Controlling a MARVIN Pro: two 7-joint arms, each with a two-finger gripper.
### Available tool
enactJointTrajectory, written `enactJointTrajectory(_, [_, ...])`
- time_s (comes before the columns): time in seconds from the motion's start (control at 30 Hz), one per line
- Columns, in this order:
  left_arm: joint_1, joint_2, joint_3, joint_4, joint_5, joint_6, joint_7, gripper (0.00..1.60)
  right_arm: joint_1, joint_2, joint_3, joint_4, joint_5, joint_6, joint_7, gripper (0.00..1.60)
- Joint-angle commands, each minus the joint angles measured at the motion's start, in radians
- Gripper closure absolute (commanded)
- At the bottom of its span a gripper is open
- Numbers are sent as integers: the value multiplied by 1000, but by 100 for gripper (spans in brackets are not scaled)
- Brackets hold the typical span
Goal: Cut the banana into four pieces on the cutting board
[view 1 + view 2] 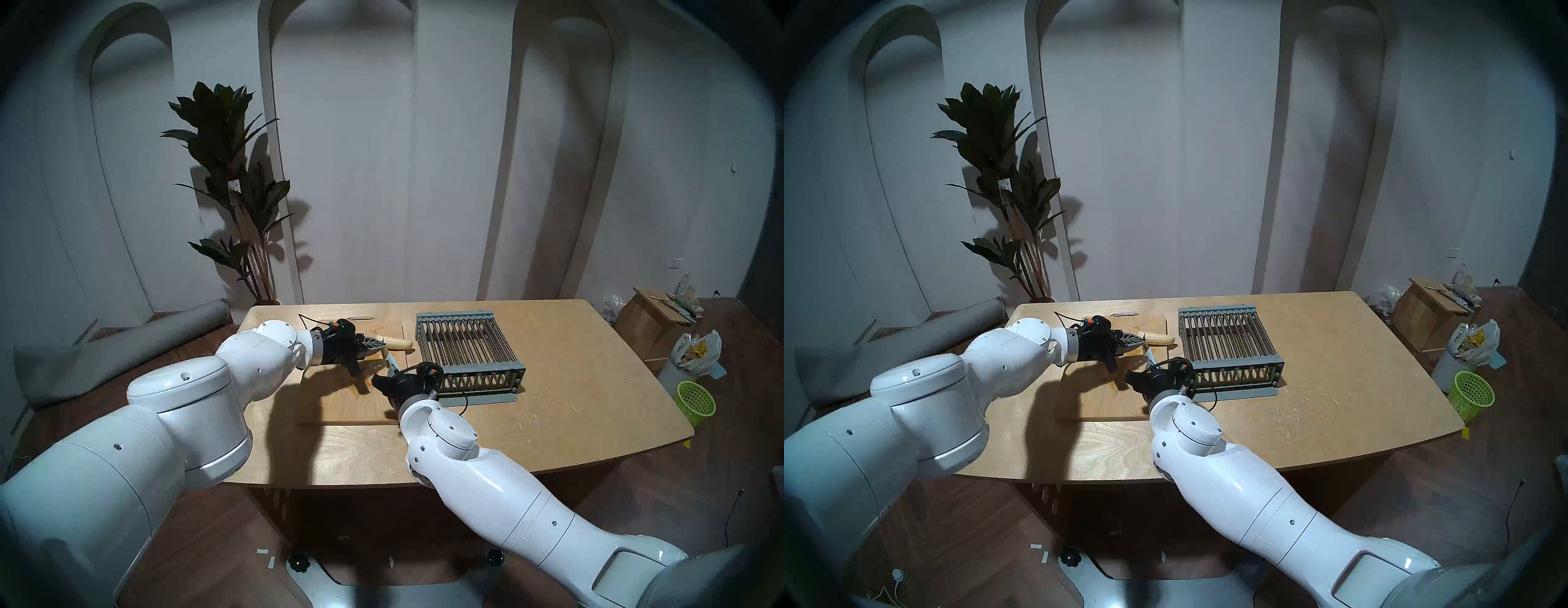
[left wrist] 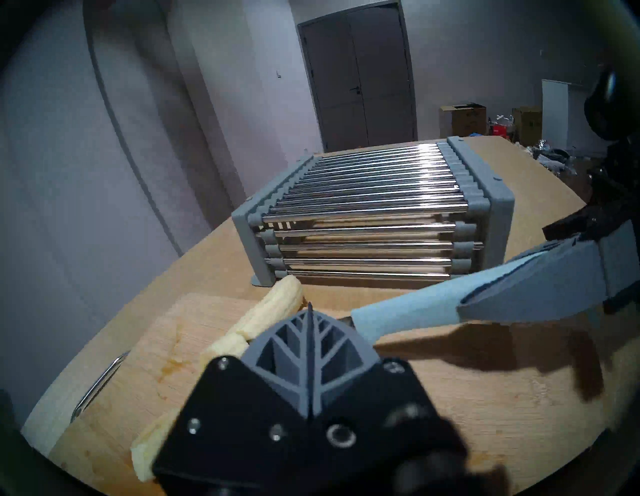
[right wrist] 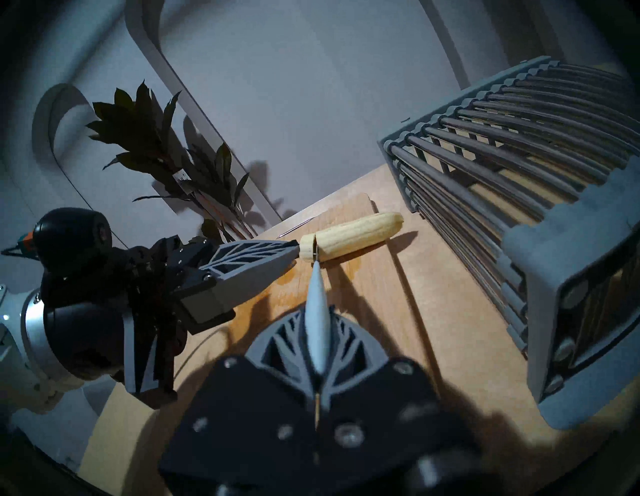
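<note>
— Fingers first: what are both sets doing?

— Left fingers (image 3: 291, 251) are pressed together with nothing between them, their tip at the banana's cut end. Right fingers (image 3: 320, 337) pinch a knife (image 2: 398, 311) by its pale blue handle, blade reaching toward the banana (image 3: 356, 235).

— Where does the banana lie?

— On the board (image 1: 339, 403), near its far edge, just beside the rack (image 1: 464, 344). One cut shows close to its left end; the left wrist view shows more pieces behind those fingers.

— How would it handle?

— Probably light, soft and slick once peeled. A hard pinch would likely mash it, and it may roll or slide under the blade. Steadying it seems best with a gentle press on the end, well clear of the cut line.
</note>
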Motion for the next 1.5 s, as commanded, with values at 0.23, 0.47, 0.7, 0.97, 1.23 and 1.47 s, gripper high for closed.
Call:
enactJointTrajectory(0.23, [-12,20,-26,-12,-22,7,-11,160,-46,-11,110,-31,283,43,163,160])
enactJointTrajectory(0.47, [-6,39,-31,-20,-23,0,-38,160,-77,-31,177,-12,489,121,248,160])
enactJointTrajectory(0.7, [2,48,-33,-25,-24,-13,-57,160,-70,-39,198,16,593,197,308,160])
enactJointTrajectory(0.97, [-5,64,-66,-24,-52,-12,-70,160,-8,1,161,-21,534,244,337,160])
enactJointTrajectory(1.23, [-32,74,-153,-16,-132,17,-39,160,43,19,144,-32,471,247,333,160])
enactJointTrajectory(1.47, [-109,97,-290,-64,-258,37,6,160,48,30,131,-25,442,250,323,160])
